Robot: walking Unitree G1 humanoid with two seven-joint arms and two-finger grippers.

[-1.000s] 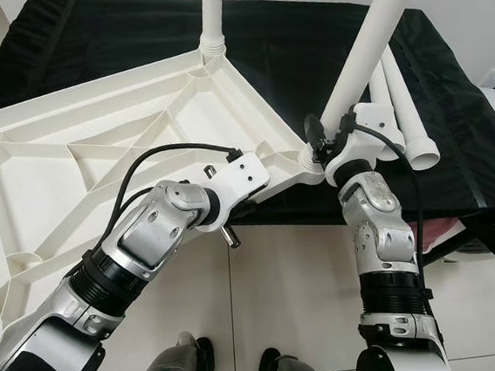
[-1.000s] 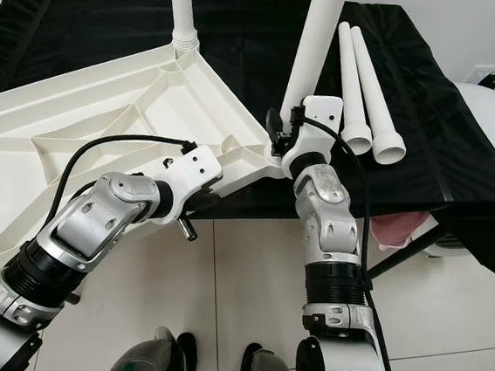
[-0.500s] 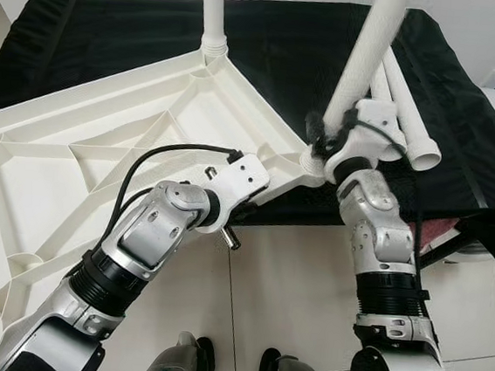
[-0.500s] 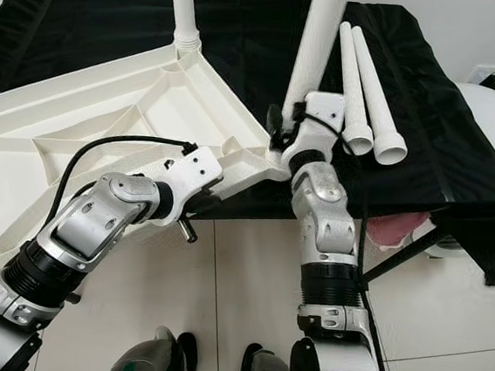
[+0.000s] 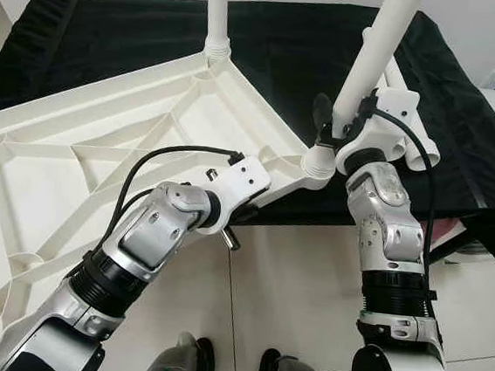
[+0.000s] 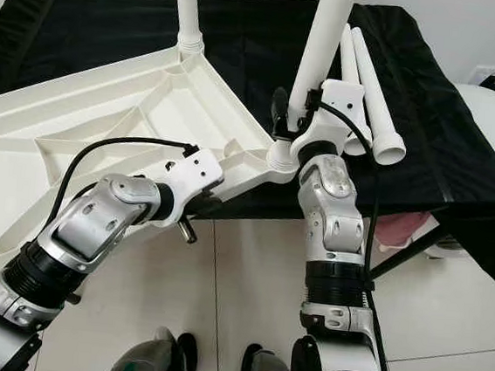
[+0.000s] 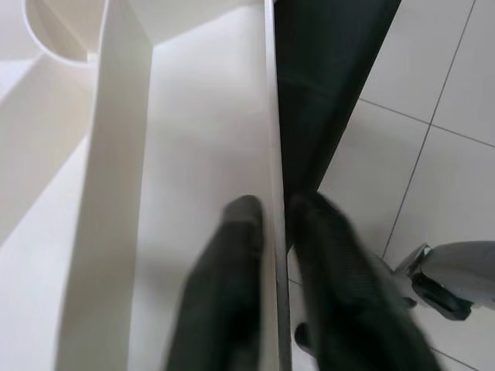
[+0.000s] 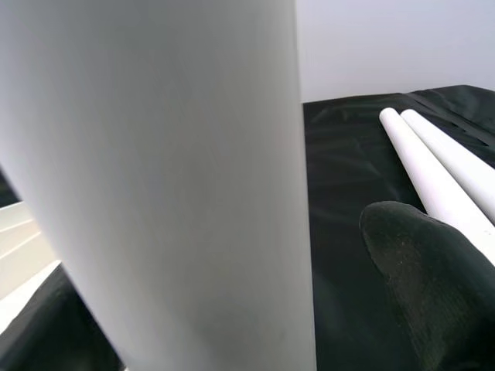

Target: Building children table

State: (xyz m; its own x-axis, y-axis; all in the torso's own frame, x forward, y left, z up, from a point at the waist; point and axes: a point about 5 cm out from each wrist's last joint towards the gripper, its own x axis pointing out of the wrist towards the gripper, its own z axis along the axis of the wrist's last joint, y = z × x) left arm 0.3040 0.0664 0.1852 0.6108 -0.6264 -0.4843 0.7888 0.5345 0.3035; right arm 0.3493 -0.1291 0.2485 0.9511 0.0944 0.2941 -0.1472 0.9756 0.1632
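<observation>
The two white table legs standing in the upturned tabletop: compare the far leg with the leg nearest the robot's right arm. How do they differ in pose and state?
The far leg stands almost straight up, while the near leg leans to the robot's right. The far leg stands free; the near leg has the right gripper around it. The far leg sits in the far corner of the tabletop, the near leg in the corner by the black-covered table's front edge. Both are plain white tubes.

The white plastic tabletop [image 5: 100, 163] lies upside down (ribbed underside up), its far corner resting on the black-covered table [image 5: 112, 41] and the rest overhanging the near edge. One white leg [image 5: 217, 12] stands upright in the far corner socket, and a second leg [image 5: 371, 61] stands tilted at the right corner. Two spare legs [image 6: 375, 93] lie side by side near the table's right edge.
</observation>
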